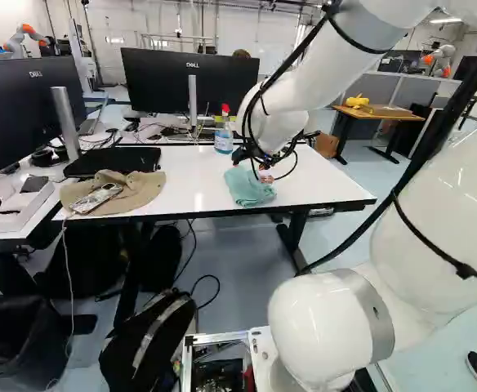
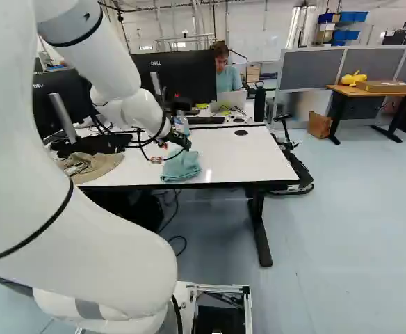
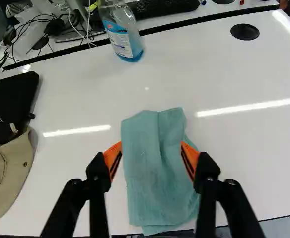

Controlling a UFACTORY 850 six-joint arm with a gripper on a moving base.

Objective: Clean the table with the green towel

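The green towel point(image 3: 157, 183) lies folded and rumpled on the white table point(image 3: 249, 153), near its front edge, between the two sides of my pincer point(image 3: 151, 148). My fingers stand wide, one orange pad by each long side of the cloth; I cannot tell whether either pad touches it, but I have no grip on it. What counts is its long axis: it runs from the front edge toward the far side, so closing would pinch the towel across its narrower way, and I judge that the right line to take. I should be low enough first, or the pads may skim over the folds. Beyond the towel, well apart, the spray bottle point(image 3: 121, 37) stands upright near the back edge. In the left base view a tan hat point(image 1: 140, 189) and a black case point(image 1: 116, 160) lie farther left, and a wipe that way should stop short of them
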